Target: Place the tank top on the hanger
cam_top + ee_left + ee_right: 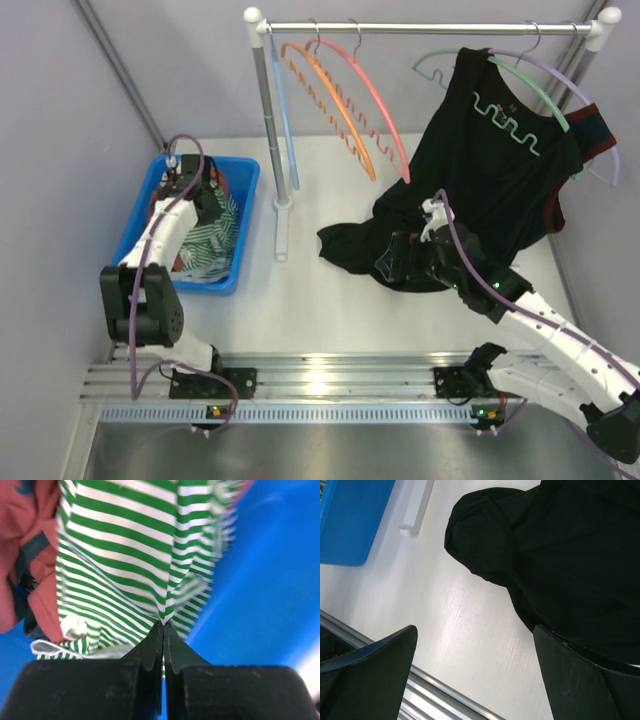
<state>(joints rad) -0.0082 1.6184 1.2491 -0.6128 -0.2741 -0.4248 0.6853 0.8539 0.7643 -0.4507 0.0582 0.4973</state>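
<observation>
The left gripper [163, 626] is pinching the tank top [125, 555], jaws closed, inside the blue bin [260, 580]. The right gripper [474, 632] is hovering wide open over the tabletop [460, 605], beside the black garment [560, 555]. The hanger [386, 112] is hanging on the rail [430, 28].

Counted five thin plastic hangers (light blue hanger [283, 110], orange hanger [334, 105], salmon-pink hanger [383, 108], mint-green hanger [530, 88], lilac hanger [590, 105]), one white clothes rail [420, 28], one blue plastic bin [248, 215], one green-and-white striped tank top [125, 555], one large black garment [490, 180] and one red cloth [25, 540].
</observation>
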